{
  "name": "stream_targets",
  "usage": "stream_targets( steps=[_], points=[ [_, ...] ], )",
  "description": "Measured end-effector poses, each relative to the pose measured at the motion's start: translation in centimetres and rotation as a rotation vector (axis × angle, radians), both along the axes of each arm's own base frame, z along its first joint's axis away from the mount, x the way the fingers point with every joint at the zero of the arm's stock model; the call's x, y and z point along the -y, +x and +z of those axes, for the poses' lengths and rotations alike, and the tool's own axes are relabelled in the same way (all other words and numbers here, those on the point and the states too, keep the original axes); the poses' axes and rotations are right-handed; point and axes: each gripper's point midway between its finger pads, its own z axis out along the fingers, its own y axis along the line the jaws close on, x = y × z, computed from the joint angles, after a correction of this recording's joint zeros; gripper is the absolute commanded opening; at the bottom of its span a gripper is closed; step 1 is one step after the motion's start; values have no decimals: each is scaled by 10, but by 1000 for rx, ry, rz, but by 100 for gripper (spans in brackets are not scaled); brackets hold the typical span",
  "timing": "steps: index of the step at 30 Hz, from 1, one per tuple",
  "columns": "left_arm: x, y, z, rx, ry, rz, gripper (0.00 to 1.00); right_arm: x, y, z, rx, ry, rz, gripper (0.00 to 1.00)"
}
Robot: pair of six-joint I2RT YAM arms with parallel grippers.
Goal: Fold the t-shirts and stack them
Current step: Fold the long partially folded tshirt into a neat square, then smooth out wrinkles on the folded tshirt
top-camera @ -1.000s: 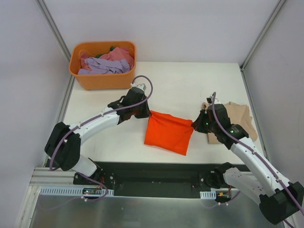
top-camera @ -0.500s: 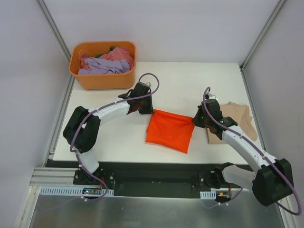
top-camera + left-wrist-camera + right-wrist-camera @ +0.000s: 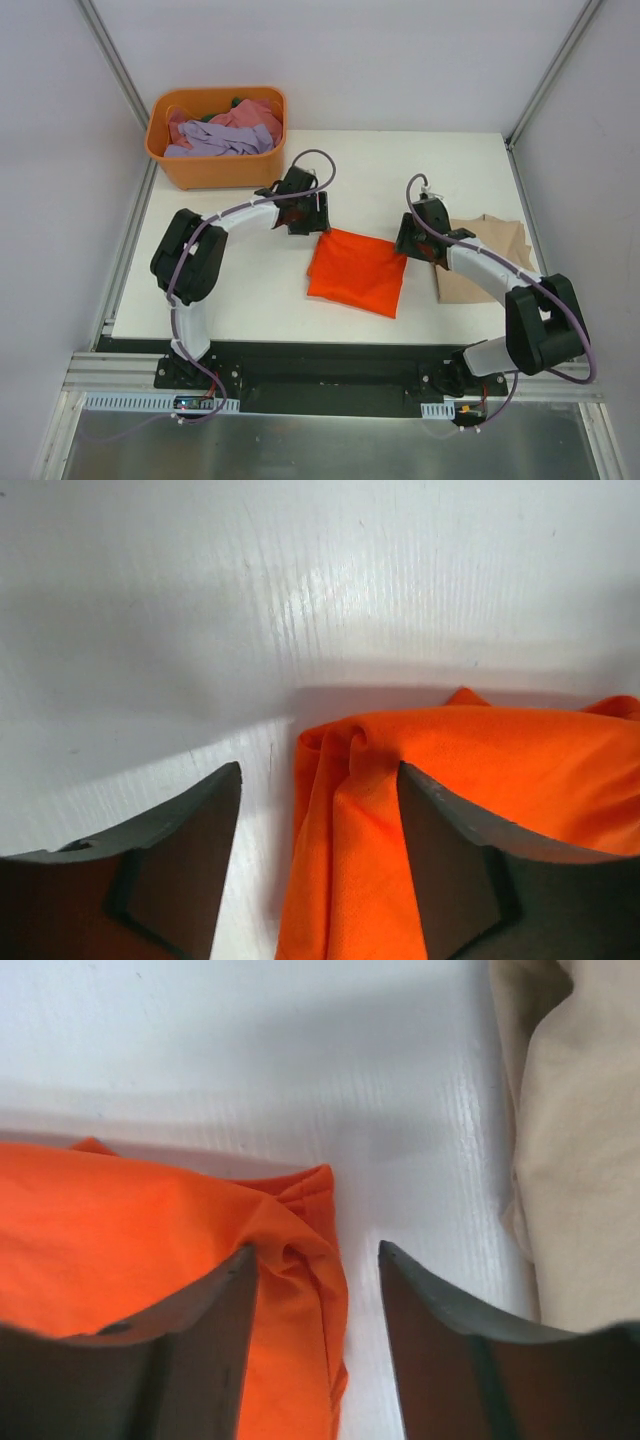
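An orange t-shirt [image 3: 357,272] lies folded into a rough square on the white table [image 3: 380,175]. My left gripper [image 3: 305,216] stands open over its far-left corner. In the left wrist view that bunched orange corner [image 3: 360,780] lies loose between the spread fingers [image 3: 170,860] of the left gripper [image 3: 320,772]. My right gripper [image 3: 412,240] is open at the far-right corner. The orange cloth [image 3: 150,1230] rests against the right gripper's [image 3: 316,1250] left finger, unpinched. A folded beige t-shirt [image 3: 490,255] lies just to the right, also seen as the beige t-shirt [image 3: 590,1140].
An orange basket [image 3: 190,172] at the far left corner holds several crumpled shirts, lilac [image 3: 215,140] and pink [image 3: 250,115]. Grey walls with metal frame posts close in the table on both sides.
Both grippers were shut on the orange shirt's far corners and have now opened and let go. Both arms moved away from their bases, carrying the shirt slightly farther up the table.
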Motion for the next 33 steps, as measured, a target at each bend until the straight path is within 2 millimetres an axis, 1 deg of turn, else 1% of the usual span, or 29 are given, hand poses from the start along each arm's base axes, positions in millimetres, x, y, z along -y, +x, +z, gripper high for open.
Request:
stream_targets(
  steps=[1, 2, 5, 7, 8, 10, 12, 14, 16, 18, 19, 22, 26, 29, 30, 33],
  points=[
    [0, 2, 3, 8, 0, -3, 99, -1, 2, 3, 5, 5, 5, 71],
    [-2, 4, 5, 16, 0, -3, 99, -2, 4, 6, 14, 9, 9, 80],
    [-6, 3, 16, 28, -10, 4, 99, -5, 4, 20, 44, 33, 21, 90],
    [-8, -3, 30, 48, -24, 2, 99, -5, 0, 36, 81, 56, 21, 100],
    [-9, -8, 38, 61, -36, 0, 99, -5, -3, 46, 110, 76, 21, 96],
    [-13, -22, 57, 87, -60, -7, 99, -6, -14, 63, 165, 124, 31, 96],
    [-10, -39, 75, 111, -98, -33, 99, -11, -27, 74, 200, 188, 60, 96],
    [2, -58, 90, 121, -152, -84, 99, -17, -39, 76, 205, 241, 95, 96],
    [20, -75, 95, 117, -204, -147, 99, -27, -46, 72, 185, 290, 138, 96],
    [37, -93, 92, 87, -240, -207, 99, -37, -48, 65, 151, 323, 173, 96],
    [43, -102, 86, 67, -245, -230, 99, -41, -47, 60, 132, 335, 187, 96],
    [53, -121, 66, 2, -253, -270, 99, -50, -43, 40, 66, 336, 218, 96],
    [45, -136, 25, -99, -222, -245, 99, -54, -28, 12, -23, 287, 231, 96],
    [36, -147, 1, -155, -198, -222, 99, -52, -13, -2, -55, 253, 220, 96],
    [35, -150, -3, -166, -199, -217, 99, -52, -9, -6, -64, 244, 217, 96],
    [37, -149, -2, -157, -226, -207, 99, -51, -3, -12, -77, 230, 217, 96]
  ],
)
